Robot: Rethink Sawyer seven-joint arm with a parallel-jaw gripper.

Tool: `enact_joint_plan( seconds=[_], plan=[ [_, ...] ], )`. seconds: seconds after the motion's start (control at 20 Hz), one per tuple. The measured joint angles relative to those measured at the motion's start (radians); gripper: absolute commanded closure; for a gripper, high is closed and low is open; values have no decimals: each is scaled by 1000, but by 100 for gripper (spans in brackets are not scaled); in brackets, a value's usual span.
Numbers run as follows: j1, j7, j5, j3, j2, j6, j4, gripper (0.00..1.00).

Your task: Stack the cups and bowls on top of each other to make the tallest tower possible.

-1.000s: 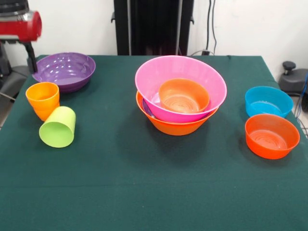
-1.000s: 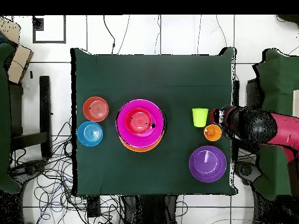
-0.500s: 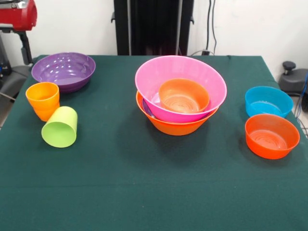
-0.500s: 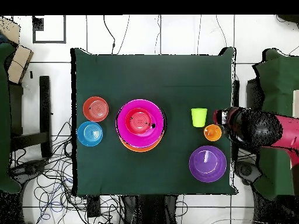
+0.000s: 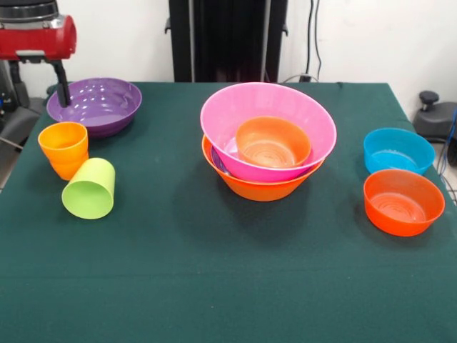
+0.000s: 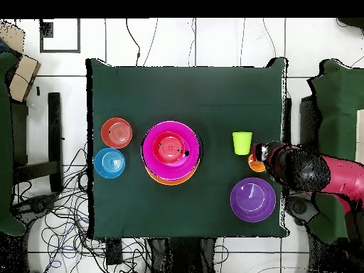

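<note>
A dark green cloth covers the bench [image 5: 214,286], with a white wall and black pedestal behind and cables on the tiled floor. The tower [image 5: 268,139] stands mid-bench: pink bowl in orange, a small red-orange one inside. The hand [image 5: 61,89] hangs over the orange cup [image 5: 64,148]; I cannot tell its grip.

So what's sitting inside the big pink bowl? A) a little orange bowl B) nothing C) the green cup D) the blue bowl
A: a small red-orange bowl rests inside the pink bowl, while the blue bowl and the green cup sit apart on the table.
</note>
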Motion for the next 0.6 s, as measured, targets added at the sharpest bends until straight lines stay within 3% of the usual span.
enact_joint_plan(
  seconds=[0.25, 0.6],
  plan=[
    [-27, 0, -20, -5, 32, -76, 47, 0],
    [-72, 0, -32, -6, 80, -103, 65, 0]
  ],
)
